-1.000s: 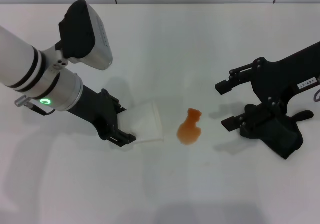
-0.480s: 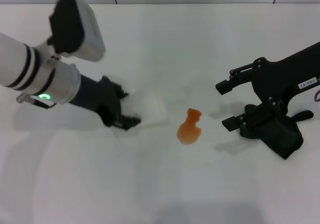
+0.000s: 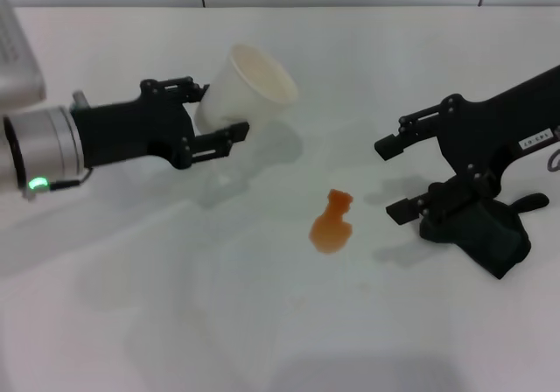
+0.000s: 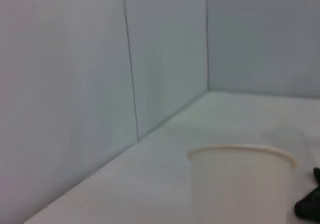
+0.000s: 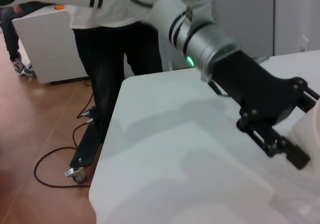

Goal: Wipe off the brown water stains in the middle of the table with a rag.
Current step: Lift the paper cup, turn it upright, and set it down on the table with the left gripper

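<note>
While the left hand (image 3: 213, 112) holds a white paper cup (image 3: 242, 86) clamped and lifted clear of the white desk (image 3: 280, 322), the right hand (image 3: 402, 175), fingers apart, hangs just beside the black rag (image 3: 486, 234). An orange-brown stain (image 3: 332, 223) sits mid-desk, unwiped. Wiping seems not yet begun; next, the right hand likely must grip the rag

Even bright overhead light, soft diffuse shadows on table (image 3: 367, 77) — left wrist view hazy, soft-focus; head view sharp, no glare.
</note>
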